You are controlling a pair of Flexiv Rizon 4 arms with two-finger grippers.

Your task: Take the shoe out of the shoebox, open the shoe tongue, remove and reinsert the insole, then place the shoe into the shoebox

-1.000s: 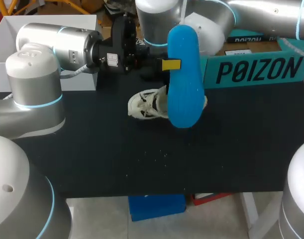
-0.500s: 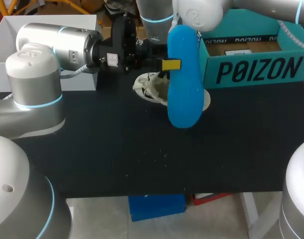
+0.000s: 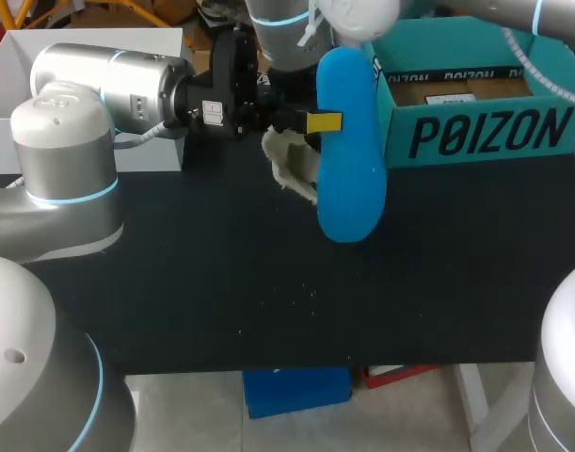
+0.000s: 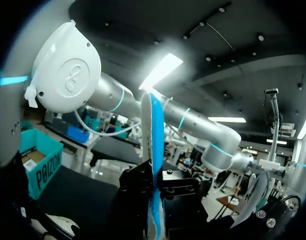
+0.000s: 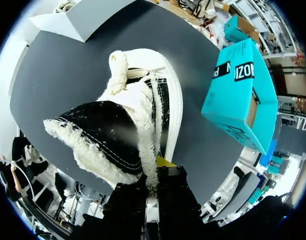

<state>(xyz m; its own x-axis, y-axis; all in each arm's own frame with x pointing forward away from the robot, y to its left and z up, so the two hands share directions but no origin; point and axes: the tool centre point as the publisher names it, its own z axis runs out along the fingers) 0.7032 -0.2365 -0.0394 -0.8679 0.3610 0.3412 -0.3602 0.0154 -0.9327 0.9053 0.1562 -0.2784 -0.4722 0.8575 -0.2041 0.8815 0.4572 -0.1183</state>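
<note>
My left gripper [image 3: 321, 122] is shut on a blue insole [image 3: 348, 151], which it holds upright on end above the table's back middle. In the left wrist view the insole [image 4: 154, 135] runs edge-on between the left gripper's [image 4: 154, 187] black fingers. A white fleece-lined shoe [image 3: 292, 162] hangs tilted just behind the insole, partly hidden by it. My right gripper [image 5: 154, 176] is shut on the rim of the shoe [image 5: 127, 120], whose dark opening faces the camera. The teal shoebox [image 3: 485, 132] stands open at the back right.
A white box [image 3: 89, 42] sits at the back left behind my left arm [image 3: 108, 80]. My right arm [image 3: 358, 17] comes down from the back, close to the shoebox's left wall. The black table [image 3: 268, 292] stretches toward the front.
The right gripper has lifted the shoe off the table and swung it up and back, tilting it. The left arm and the insole have stayed still.
</note>
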